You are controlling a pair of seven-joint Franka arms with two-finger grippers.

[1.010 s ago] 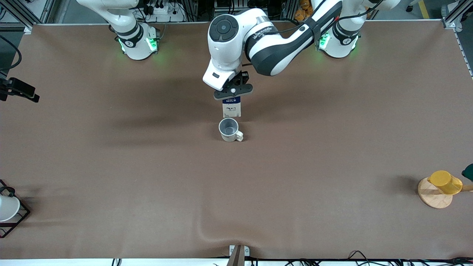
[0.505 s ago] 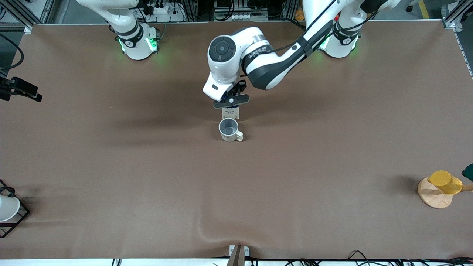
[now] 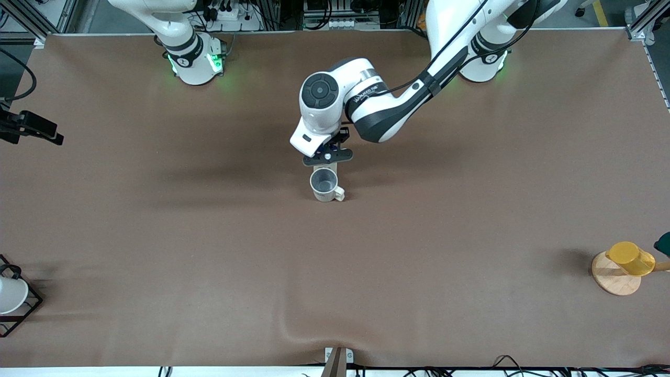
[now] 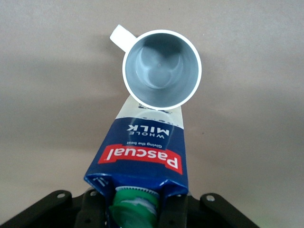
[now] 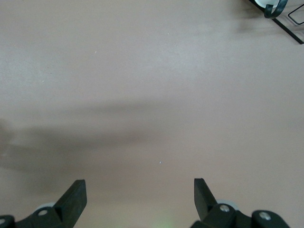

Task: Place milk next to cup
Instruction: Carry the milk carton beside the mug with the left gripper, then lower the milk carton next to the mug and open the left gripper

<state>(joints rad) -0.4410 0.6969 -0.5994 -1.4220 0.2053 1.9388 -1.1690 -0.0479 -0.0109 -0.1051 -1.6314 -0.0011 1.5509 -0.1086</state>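
the table (image 3: 471,220) is mostly bare brown. the left gripper (image 3: 327,157) is clamped on the milk (image 4: 142,152) by its top, right behind the cup (image 3: 325,184). the carton is already down beside the cup, so i'd open the fingers and let it go. the right gripper (image 5: 137,199) waits, fingers spread over bare table.

light: bright, even overhead | shadows: soft — broad on table (image 3: 209,235) | focus: sharp

Glossy printed carton on the milk (image 4: 142,152); cup (image 4: 161,71) smooth, perhaps glazed ceramic, both on the matt brown table (image 3: 209,235) cover
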